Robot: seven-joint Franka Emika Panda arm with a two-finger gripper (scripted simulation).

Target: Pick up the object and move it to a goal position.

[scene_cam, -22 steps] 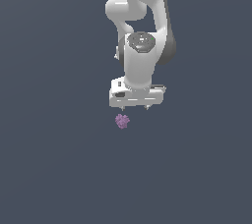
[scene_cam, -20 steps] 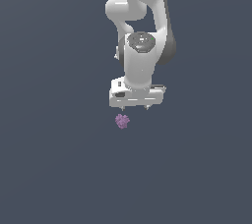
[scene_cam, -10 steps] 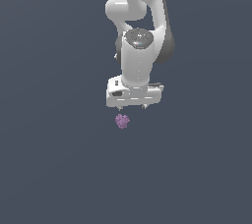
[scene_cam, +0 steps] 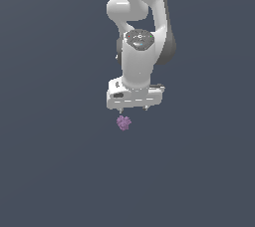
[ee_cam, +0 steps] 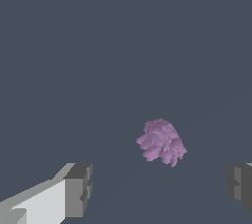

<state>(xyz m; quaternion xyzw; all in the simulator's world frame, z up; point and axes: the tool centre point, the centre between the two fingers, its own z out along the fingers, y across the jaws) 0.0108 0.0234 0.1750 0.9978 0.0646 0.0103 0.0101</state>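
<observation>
Your gripper (scene_cam: 133,108): shifted slightly toward the exterior view's left since earlier, jaws spread wide, holding nothing. Object (scene_cam: 123,122): unmoved purple clump, no clear long axis.

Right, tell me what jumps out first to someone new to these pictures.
The white Panda arm reaches down the middle of the exterior view against plain dark grey. Just below its open gripper sits a small bumpy purple clump, not yet grasped. In the wrist view the clump lies ahead of the spread fingers.

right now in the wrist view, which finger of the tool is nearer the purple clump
Neither clearly: the clump sits ahead of the open gap, between the white-backed finger and the finger at the frame edge.
</observation>
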